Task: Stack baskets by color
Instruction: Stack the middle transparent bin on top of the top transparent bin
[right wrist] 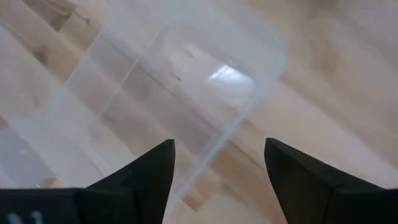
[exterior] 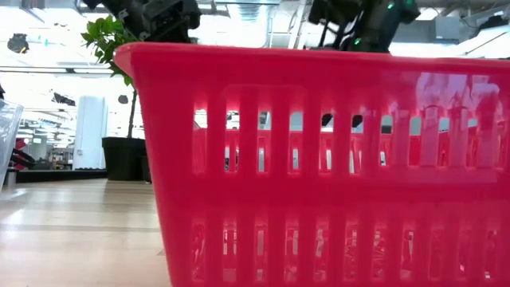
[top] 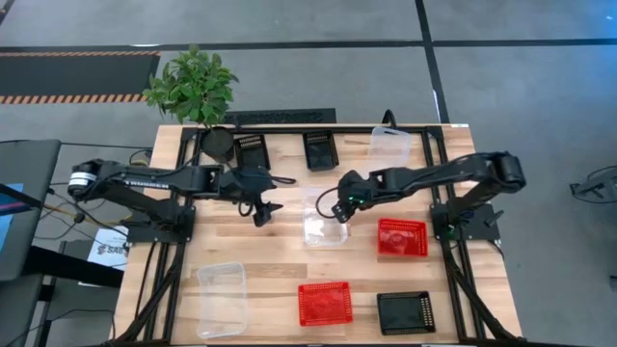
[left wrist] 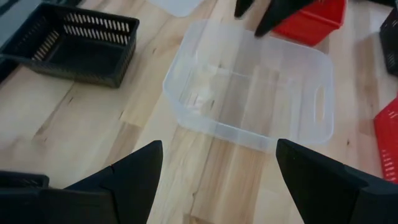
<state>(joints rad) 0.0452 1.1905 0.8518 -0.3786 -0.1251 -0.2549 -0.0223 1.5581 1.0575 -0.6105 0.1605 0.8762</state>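
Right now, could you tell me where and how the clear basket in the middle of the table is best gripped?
Best pinch one rim wall of the middle clear basket from straight above. It sits upright and open-topped on the table, its thin walls standing free, and a slot handle shows in one end wall. The right gripper hovers open over it; the left gripper waits open beside it.

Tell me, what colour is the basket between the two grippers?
Clear, see-through basket; the left wrist view shows it best.

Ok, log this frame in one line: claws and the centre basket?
left claw: open, beside clear basket | right claw: open, above clear basket | basket: on table, not held
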